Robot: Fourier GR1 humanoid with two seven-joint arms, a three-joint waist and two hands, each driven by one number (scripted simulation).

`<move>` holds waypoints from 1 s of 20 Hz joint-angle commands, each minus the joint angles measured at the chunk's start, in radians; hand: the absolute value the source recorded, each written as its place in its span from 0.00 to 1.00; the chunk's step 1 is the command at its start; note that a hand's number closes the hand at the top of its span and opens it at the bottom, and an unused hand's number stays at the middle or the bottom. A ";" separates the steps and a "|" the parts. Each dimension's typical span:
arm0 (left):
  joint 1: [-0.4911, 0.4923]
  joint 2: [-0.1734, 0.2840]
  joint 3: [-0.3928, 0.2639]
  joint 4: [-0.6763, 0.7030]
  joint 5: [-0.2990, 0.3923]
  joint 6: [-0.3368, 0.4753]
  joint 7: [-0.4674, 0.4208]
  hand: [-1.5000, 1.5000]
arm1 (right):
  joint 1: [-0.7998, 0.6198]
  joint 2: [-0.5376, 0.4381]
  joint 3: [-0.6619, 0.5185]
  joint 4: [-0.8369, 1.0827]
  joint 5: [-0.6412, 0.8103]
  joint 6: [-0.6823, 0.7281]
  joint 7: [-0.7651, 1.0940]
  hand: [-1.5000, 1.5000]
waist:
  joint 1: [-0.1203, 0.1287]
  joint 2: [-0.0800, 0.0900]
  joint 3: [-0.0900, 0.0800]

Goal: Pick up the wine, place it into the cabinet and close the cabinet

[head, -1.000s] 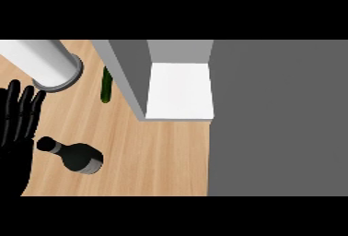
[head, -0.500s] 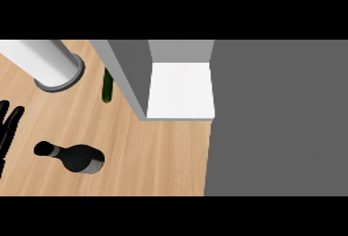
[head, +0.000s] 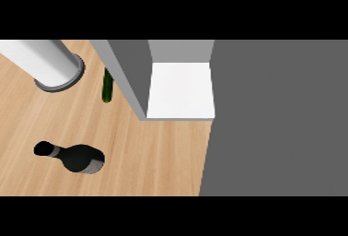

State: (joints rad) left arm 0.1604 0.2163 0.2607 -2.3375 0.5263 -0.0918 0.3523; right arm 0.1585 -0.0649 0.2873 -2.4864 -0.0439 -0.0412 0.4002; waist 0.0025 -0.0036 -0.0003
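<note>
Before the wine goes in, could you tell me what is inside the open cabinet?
The cabinet shows only a bare white shelf; nothing sits on its visible part. The grey door on the right hides anything beyond.

My left hand, which one second ago stands open with fingers up at the view's left edge and half a second ago shows only as fingertips there, is now out of the head view entirely. The cabinet's grey door has also swung a little to the left.

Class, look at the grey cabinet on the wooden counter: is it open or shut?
Open. The grey cabinet shows its white inner shelf with nothing covering it; the black wine bottle is outside, on the wooden counter.
</note>
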 commanded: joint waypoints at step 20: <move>-0.035 0.035 0.119 -0.011 0.053 0.021 0.119 0.00 | -0.096 -0.006 0.247 -0.139 0.232 -0.209 0.208 0.00 | -0.005 -0.002 -0.001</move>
State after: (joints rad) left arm 0.1299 0.2295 0.3285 -2.3230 0.5357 -0.0633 0.4561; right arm 0.0568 -0.0853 0.4376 -2.5044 0.0103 -0.2028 0.5465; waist -0.0045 -0.0053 -0.0010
